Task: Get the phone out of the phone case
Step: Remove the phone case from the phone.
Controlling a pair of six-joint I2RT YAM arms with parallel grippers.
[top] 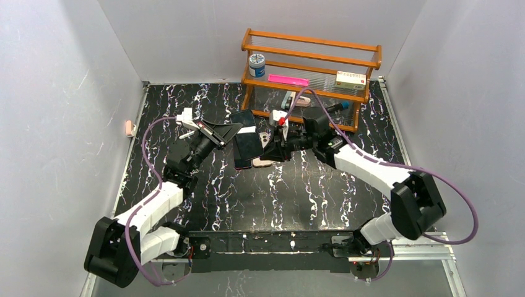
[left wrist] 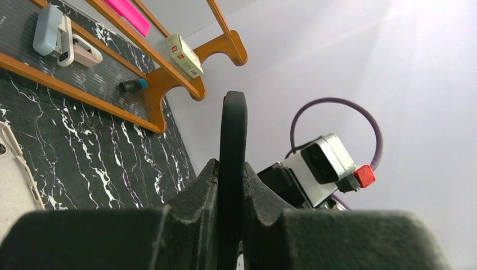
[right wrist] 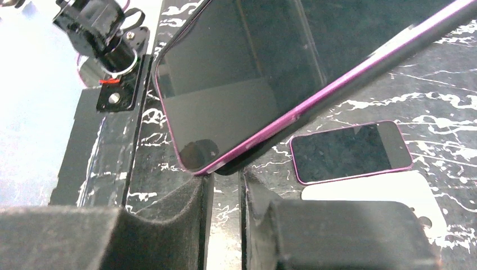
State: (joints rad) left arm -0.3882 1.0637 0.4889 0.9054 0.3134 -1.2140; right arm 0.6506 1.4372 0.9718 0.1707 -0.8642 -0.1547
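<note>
Pinching the phone (right wrist: 236,73) edge-on, left pincer (left wrist: 232,191) pressed tight; right pincer (right wrist: 225,197) narrow-gapped at its corner, grip unclear.

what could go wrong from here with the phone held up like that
1. The left gripper clamps the phone across its thin body, off the table; a tug could make it slip and drop, perhaps onto the second phone lying nearby.
2. The right gripper sits at the phone's lower corner, fingers nearly together; it may skid across the screen instead of catching the purple rim.
</note>
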